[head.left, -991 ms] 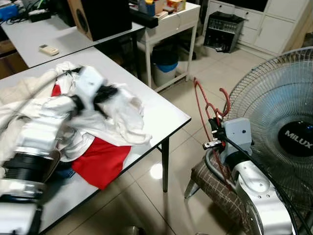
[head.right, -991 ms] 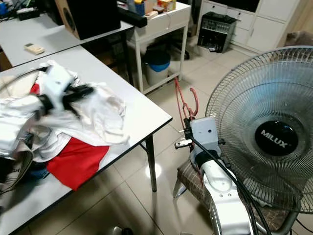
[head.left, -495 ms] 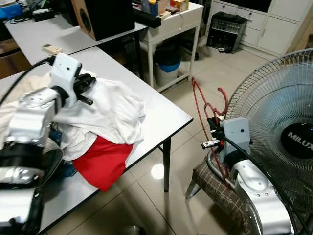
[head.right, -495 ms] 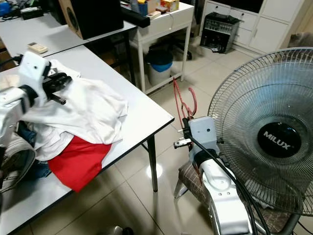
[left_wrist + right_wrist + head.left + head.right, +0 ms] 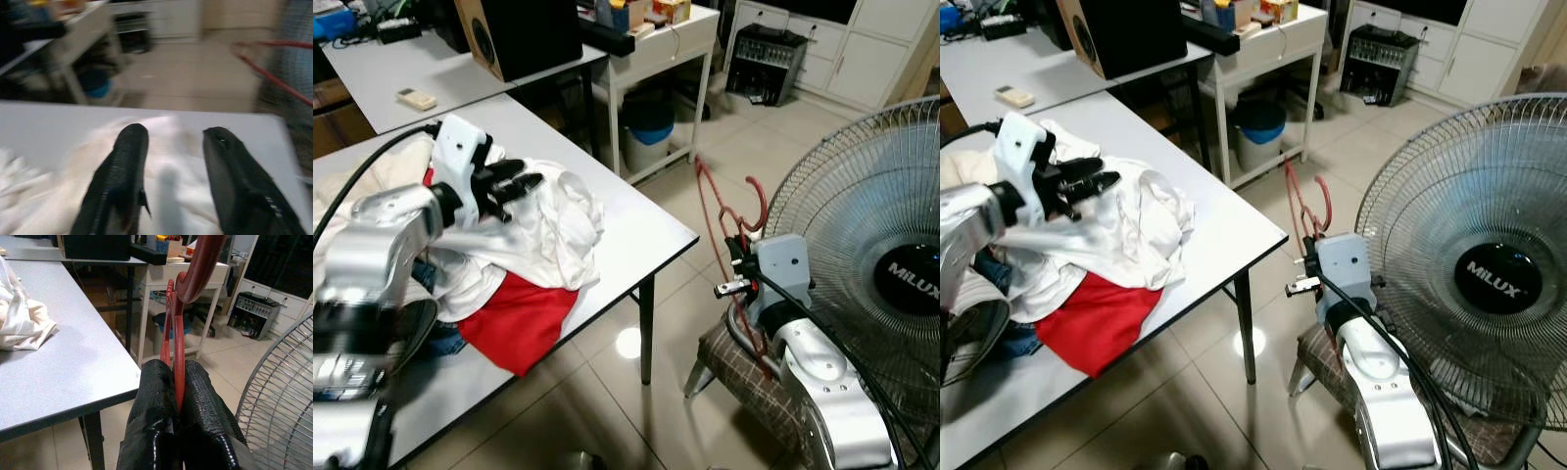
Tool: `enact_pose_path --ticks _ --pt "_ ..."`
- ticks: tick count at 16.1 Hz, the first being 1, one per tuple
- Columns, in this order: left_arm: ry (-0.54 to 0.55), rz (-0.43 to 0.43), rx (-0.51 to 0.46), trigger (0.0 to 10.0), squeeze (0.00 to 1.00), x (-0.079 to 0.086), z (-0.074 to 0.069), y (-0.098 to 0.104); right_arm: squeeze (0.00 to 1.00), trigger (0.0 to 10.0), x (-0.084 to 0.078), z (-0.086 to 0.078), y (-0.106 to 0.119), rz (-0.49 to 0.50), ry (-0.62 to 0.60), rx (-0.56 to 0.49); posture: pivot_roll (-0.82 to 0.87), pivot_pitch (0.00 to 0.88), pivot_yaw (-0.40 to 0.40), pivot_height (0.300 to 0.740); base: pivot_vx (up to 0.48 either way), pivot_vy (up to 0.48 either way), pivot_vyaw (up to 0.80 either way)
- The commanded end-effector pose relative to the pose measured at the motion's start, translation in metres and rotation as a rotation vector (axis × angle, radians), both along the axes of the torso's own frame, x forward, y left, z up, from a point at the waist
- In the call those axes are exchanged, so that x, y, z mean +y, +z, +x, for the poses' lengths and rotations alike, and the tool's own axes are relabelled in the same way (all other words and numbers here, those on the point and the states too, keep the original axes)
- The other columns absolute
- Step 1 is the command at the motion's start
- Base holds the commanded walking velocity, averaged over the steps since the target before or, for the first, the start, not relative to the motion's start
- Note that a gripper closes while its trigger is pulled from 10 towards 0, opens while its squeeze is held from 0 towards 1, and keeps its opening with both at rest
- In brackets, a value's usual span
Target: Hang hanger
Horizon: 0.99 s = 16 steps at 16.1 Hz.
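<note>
The white garment [image 5: 548, 220] is lying heaped on the counter [image 5: 641, 230], directly ahead of the spread-open left end effector [image 5: 514, 181]. The red hanger [image 5: 715, 196] is being held upright, clamped in the right end effector [image 5: 178, 396], well apart beside the counter's corner.

Both eye views look forward and down from the head at the grey table [image 5: 636, 230], sharing it and the fan [image 5: 1489, 264] beside it. The left wrist view, blurred, seems to hover close above the table; the right wrist view faces the table's edge from nearby.
</note>
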<state>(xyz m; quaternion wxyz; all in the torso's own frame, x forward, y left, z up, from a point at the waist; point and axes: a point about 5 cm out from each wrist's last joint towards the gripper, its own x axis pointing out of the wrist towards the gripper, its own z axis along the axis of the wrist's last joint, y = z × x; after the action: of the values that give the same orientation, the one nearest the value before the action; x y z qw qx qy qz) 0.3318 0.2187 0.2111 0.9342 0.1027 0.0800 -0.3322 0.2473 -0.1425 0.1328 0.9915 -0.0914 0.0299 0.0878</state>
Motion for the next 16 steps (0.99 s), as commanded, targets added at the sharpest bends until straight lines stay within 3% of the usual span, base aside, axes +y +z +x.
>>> enact_pose_path --ticks 1,4,7,8,9,10,16 --pt "-0.058 0.035 0.025 10.0 1.0 -0.006 -0.006 -0.001 0.0 10.0 0.002 0.002 0.003 -0.006 0.006 -0.021 -0.04 0.0 0.086 0.74 0.0 0.0 0.0" --pt "0.018 0.193 0.093 10.0 1.0 -0.011 -0.013 -0.023 0.0 10.0 0.002 0.004 0.004 -0.004 0.008 -0.026 -0.04 0.0 0.091 0.74 0.0 0.0 0.0" --pt "0.024 0.15 0.179 10.0 1.0 -0.026 -0.029 -0.037 0.0 10.0 0.002 0.003 0.004 -0.005 0.008 -0.028 -0.04 0.0 0.089 0.74 0.0 0.0 0.0" --pt "0.023 0.148 0.185 10.0 0.88 -0.028 -0.03 -0.038 0.0 10.0 0.002 0.003 0.004 -0.005 0.008 -0.028 -0.04 0.0 0.087 0.74 0.0 0.0 0.0" --pt "0.029 0.159 0.197 10.0 0.18 -0.03 -0.033 -0.042 0.0 10.0 0.002 0.003 0.004 -0.006 0.009 -0.028 -0.04 0.0 0.087 0.74 0.0 0.0 0.0" --pt "0.057 0.202 0.205 10.0 0.0 -0.031 -0.034 -0.048 0.0 10.0 0.002 0.004 0.004 -0.005 0.011 -0.028 -0.03 0.0 0.087 0.74 0.0 0.0 0.0" --pt "0.145 0.162 0.196 9.8 0.0 -0.045 -0.025 -0.063 0.0 10.0 0.003 0.004 0.005 -0.009 0.009 -0.036 -0.05 0.0 0.095 0.74 0.0 0.0 0.0"
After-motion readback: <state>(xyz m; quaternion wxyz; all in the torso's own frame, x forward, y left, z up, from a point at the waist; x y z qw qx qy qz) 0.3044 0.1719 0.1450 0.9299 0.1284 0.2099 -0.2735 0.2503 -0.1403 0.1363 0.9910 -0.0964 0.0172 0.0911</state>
